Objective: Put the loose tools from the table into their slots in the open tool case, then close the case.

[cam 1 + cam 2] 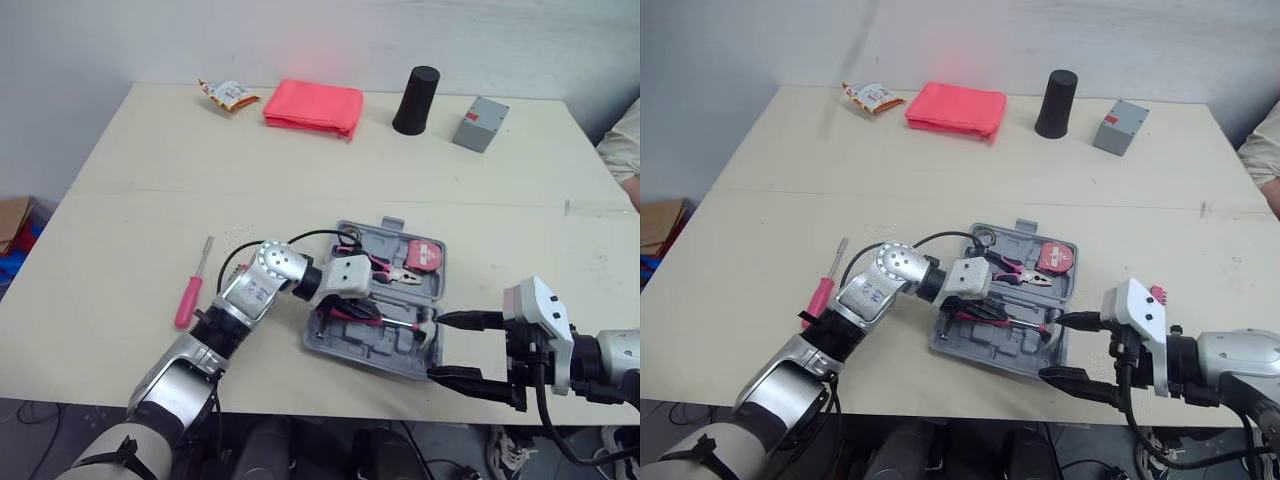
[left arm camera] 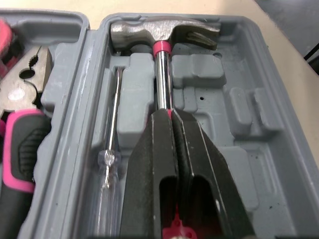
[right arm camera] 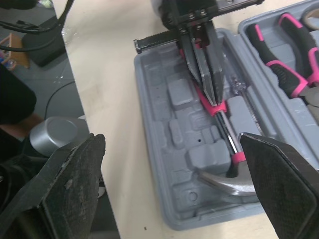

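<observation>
The hammer is laid in its slot in the case, lower centre of the frame. Its shaft is in line with the left gripper, which is clamped on it. The right gripper is held wide open and empty beside the case. The screwdriver is seen loose at centre left, nearer the left arm.

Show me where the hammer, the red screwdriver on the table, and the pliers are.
hammer (image 2: 164, 31), left wrist view, on its steel head.
red screwdriver (image 1: 188, 302), left eye view, on its handle.
pliers (image 2: 27, 79), left wrist view, on the metal nose.

a beige table bears an open tool case and a screwdriver. farther back lie a snack packet, pink cloth, black cup and grey box.
</observation>
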